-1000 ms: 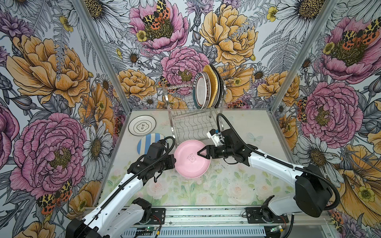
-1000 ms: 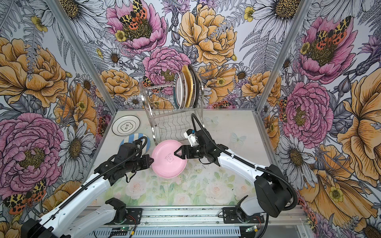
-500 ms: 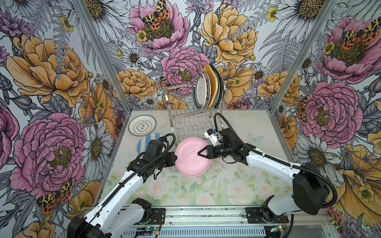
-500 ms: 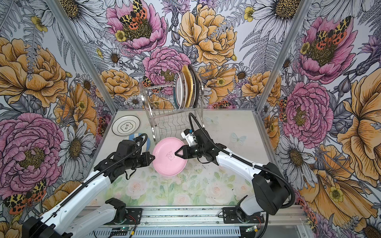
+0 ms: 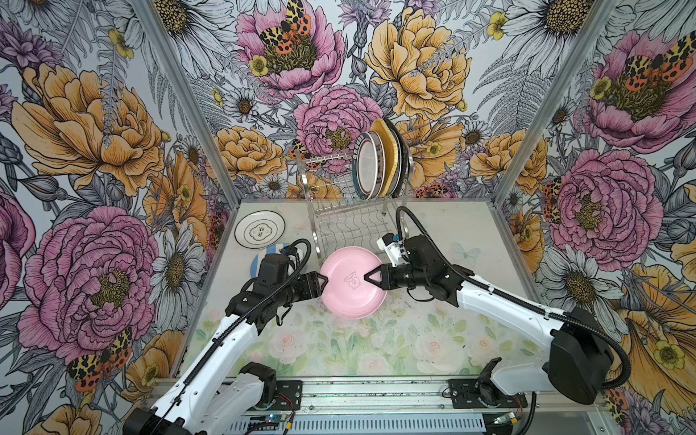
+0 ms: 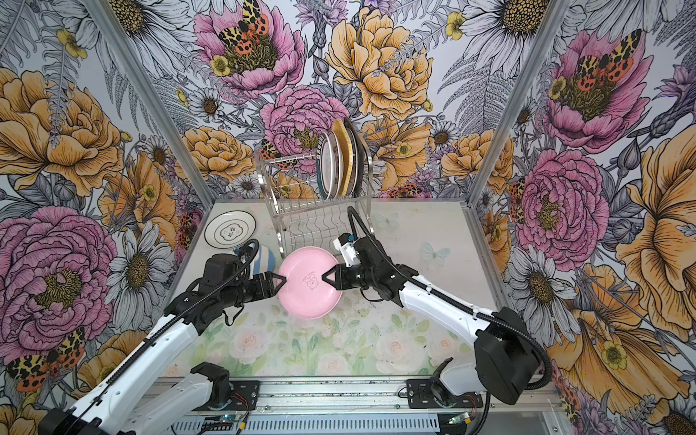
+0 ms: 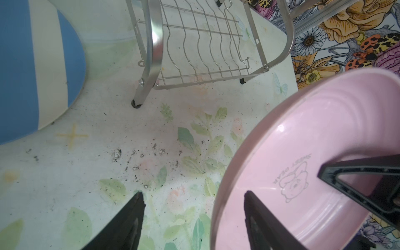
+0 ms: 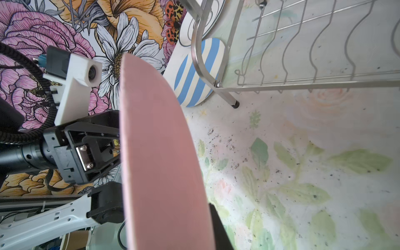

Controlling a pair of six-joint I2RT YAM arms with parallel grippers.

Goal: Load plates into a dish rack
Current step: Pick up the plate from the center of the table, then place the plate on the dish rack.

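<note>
On the table (image 5: 433,331) the dish rack (image 5: 352,229) stands just above frame centre in both top views, several plates (image 5: 376,165) upright in its upper tier. Just below it the pink plate (image 5: 352,301) is held tilted: the right hand (image 5: 367,279) pinches its right rim, while the left hand (image 5: 324,280) is spread, fingers (image 7: 129,220) either side of the left rim

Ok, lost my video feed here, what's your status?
Right gripper shut on pink plate, held tilted. Left gripper open around its rim. Rack just behind, nothing between.
</note>
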